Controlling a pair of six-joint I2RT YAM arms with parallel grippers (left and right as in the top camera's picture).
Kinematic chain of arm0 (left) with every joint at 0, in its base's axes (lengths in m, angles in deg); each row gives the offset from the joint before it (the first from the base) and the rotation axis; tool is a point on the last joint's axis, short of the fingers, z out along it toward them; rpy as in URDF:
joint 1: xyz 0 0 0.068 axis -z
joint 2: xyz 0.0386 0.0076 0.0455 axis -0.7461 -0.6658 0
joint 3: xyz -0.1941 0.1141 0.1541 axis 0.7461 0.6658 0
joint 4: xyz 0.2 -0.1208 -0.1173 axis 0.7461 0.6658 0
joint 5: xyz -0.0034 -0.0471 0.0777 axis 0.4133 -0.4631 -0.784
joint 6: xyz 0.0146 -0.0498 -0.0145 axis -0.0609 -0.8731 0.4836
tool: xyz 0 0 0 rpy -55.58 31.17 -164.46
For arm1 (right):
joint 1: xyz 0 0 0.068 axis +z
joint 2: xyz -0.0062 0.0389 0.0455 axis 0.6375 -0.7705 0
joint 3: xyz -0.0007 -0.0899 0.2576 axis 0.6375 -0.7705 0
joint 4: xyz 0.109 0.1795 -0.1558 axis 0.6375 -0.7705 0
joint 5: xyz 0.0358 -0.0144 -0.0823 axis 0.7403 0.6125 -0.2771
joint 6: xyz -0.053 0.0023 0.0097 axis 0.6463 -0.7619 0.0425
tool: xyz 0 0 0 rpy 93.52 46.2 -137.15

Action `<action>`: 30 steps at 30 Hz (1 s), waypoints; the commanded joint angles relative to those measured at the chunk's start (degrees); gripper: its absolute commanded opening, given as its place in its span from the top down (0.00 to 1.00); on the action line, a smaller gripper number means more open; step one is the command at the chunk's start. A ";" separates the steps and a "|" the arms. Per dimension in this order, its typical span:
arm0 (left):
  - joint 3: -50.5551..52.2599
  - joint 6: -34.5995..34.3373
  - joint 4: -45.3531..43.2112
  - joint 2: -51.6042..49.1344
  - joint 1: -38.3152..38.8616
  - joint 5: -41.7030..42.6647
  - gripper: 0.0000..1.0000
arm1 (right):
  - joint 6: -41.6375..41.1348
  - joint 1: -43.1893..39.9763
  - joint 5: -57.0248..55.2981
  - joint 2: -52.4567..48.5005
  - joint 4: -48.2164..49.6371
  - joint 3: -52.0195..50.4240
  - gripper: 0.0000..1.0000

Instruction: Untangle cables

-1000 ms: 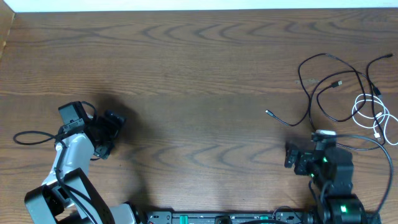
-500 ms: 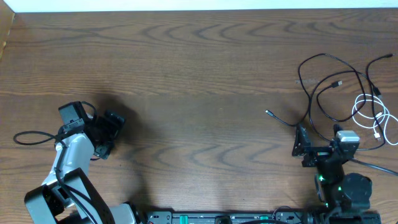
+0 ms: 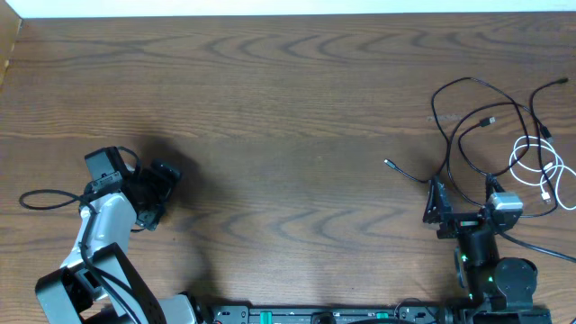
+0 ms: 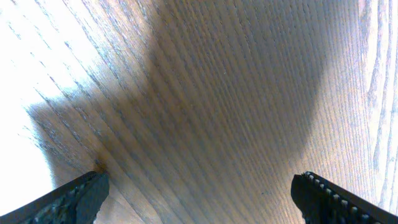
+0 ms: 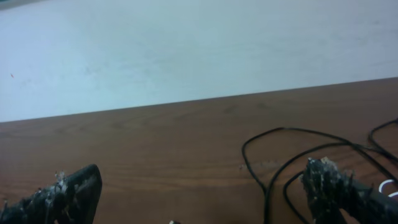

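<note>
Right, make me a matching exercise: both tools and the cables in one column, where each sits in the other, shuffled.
Column one:
1. white cable
2. black cables
3. left tool
4. right tool

Column two:
A. open over bare wood, on the left side of the table
B. coiled by the right edge
C. open, facing the black loops
D. wide loops on the right side, next to the white coil

Pairs: 1-B, 2-D, 3-A, 4-C

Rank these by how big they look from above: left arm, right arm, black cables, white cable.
1. black cables, by spread, and left arm: about alike
2. right arm
3. white cable
The arms stand nearer the camera, so they look bigger.
</note>
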 commanded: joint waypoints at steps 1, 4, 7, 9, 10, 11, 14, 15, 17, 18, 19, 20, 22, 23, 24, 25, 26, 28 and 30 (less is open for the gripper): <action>0.39 -0.48 0.72 -0.59 -0.35 -1.66 0.00 | -0.22 0.28 0.15 0.42 -0.24 -1.64 0.01; 0.39 -0.48 0.72 -0.59 -0.35 -1.64 0.01 | -0.22 0.28 0.13 0.42 0.24 -3.58 0.01; 0.39 -0.48 0.72 -0.59 -0.35 -1.66 0.01 | -0.22 0.28 0.13 0.42 0.46 -4.07 0.01; 0.39 -0.48 0.72 -0.59 -0.35 -1.66 0.01 | -0.22 0.28 0.15 0.42 1.60 -4.07 0.01; 0.39 -0.48 0.72 -0.59 -0.35 -1.64 0.01 | -0.22 0.28 0.13 0.44 2.19 -4.07 0.01; 0.39 -0.48 0.72 -0.59 -0.35 -1.64 0.01 | -0.22 0.28 0.13 0.42 2.56 -4.07 0.01; 0.39 -0.50 0.72 -0.59 -0.35 -1.64 0.00 | -0.22 0.28 0.15 0.44 2.58 -4.22 0.01; 0.39 -0.48 0.72 -0.59 -0.35 -1.66 0.01 | -0.22 0.28 0.15 0.42 2.67 -4.37 0.01; 0.39 -0.48 0.72 -0.59 -0.35 -1.66 0.01 | -0.22 0.31 0.13 0.42 4.72 -5.29 0.01; 0.39 -0.48 0.72 -0.59 -0.35 -1.66 0.00 | -0.22 0.28 0.15 0.42 6.84 -6.14 0.01; 0.39 -0.48 0.72 -0.59 -0.35 -1.66 0.01 | -0.20 0.31 0.13 0.44 8.44 -6.64 0.01; 0.39 -0.48 0.72 -0.59 -0.35 -1.66 0.01 | -0.22 0.33 0.17 0.44 8.48 -6.62 0.01; 0.39 -0.50 0.72 -0.59 -0.35 -1.66 0.01 | -0.22 0.33 0.15 0.44 8.79 -6.64 0.01; 0.39 -0.48 0.72 -0.59 -0.35 -1.66 0.01 | -0.22 0.33 0.15 0.44 8.55 -6.64 0.01; 0.39 -0.50 0.72 -0.59 -0.35 -1.66 0.01 | -0.22 0.33 0.15 0.44 8.00 -6.64 0.01; 0.39 -0.48 0.72 -0.59 -0.35 -1.66 0.01 | -0.22 0.33 0.15 0.44 6.97 -6.64 0.01; 0.39 -0.48 0.72 -0.59 -0.35 -1.66 0.01 | -0.22 0.33 0.15 0.44 5.75 -6.64 0.01; 0.39 -0.48 0.72 -0.59 -0.35 -1.66 0.01 | -0.22 0.35 0.15 0.44 2.64 -6.62 0.01; 0.39 -0.48 0.72 -0.59 -0.35 -1.66 0.01 | -0.22 0.35 -0.04 0.42 3.08 -6.62 0.01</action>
